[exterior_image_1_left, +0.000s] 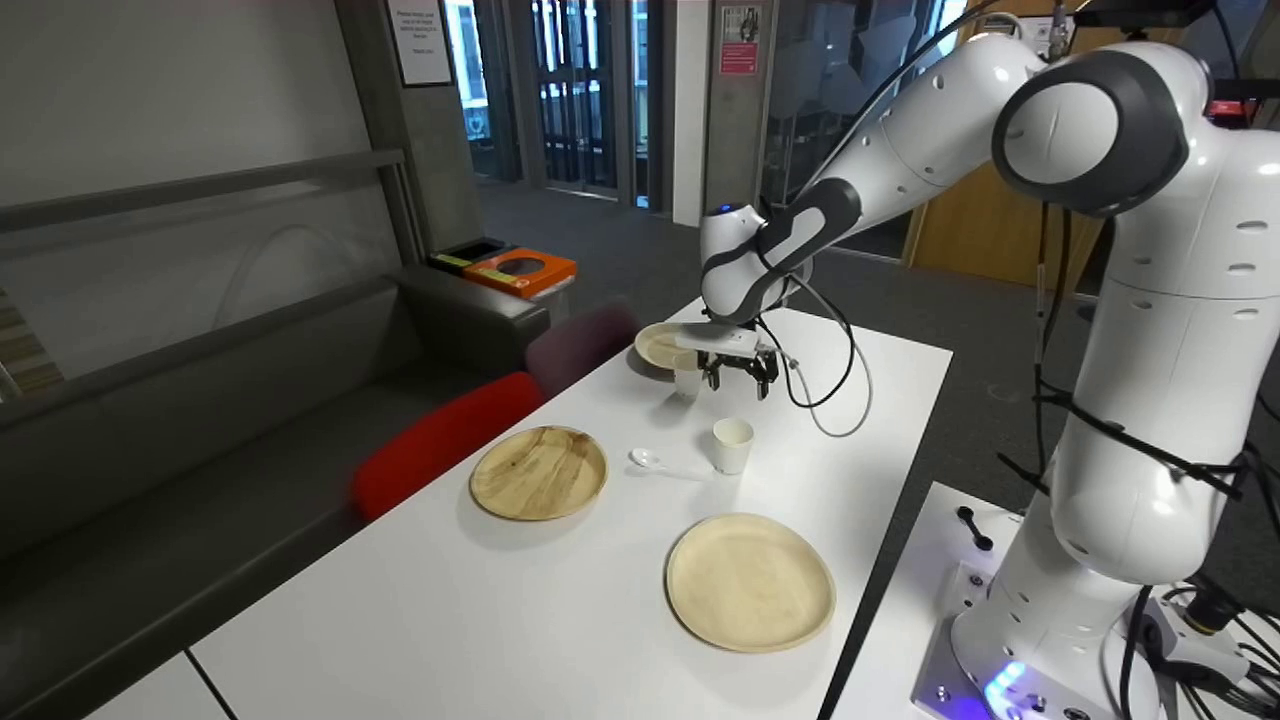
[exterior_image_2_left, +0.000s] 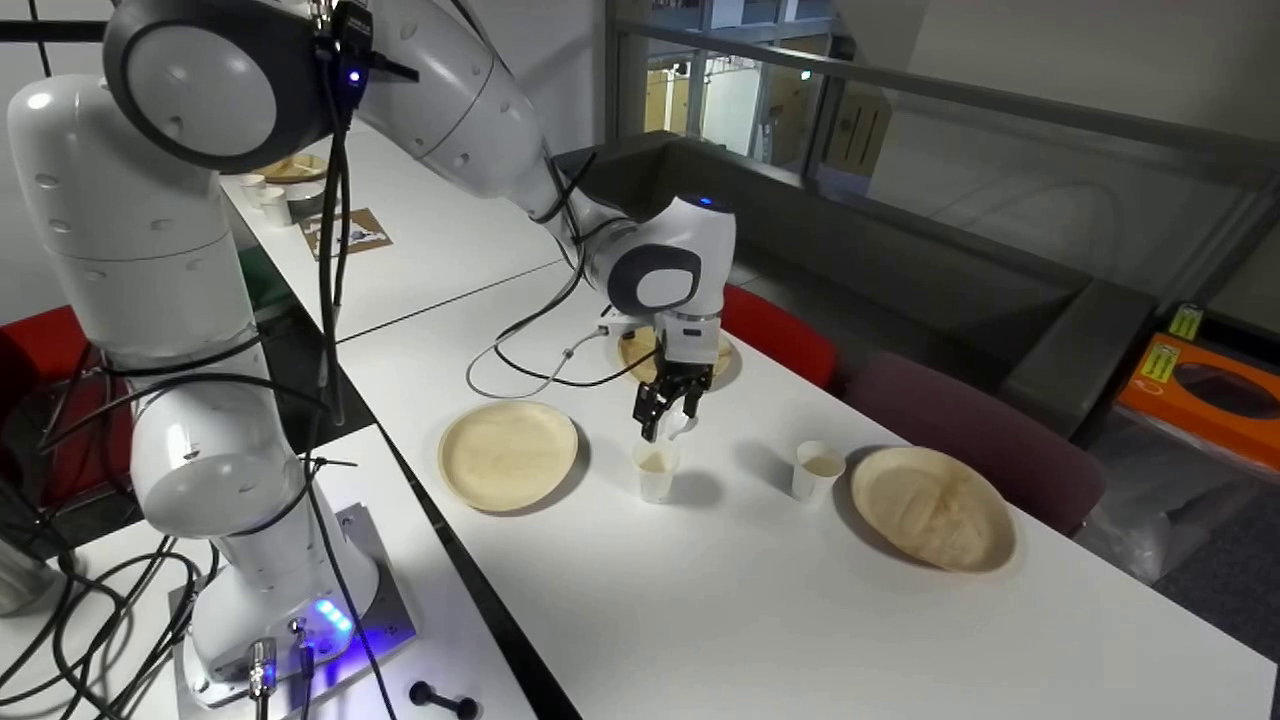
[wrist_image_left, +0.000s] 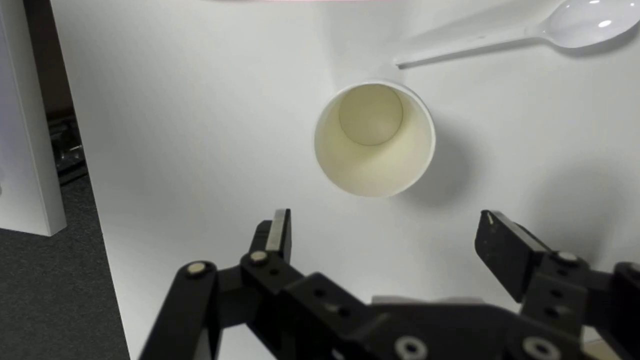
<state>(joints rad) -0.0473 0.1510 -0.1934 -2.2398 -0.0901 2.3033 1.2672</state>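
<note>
Gripper (wrist_image_left: 385, 222) is spread wide near an upright paper cup (wrist_image_left: 375, 140). Open room is left between cup and table edge (wrist_image_left: 93, 175).

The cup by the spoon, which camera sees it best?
The wrist view: the cup looks biggest there, seen from above, all the way to its bottom. Both exterior views show it smaller, standing upright, its outside visible.

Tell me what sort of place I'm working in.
Probably a shared office lounge, judging by the long dark sofa, the red chair at the white table, and the framed notice in the background.
</note>
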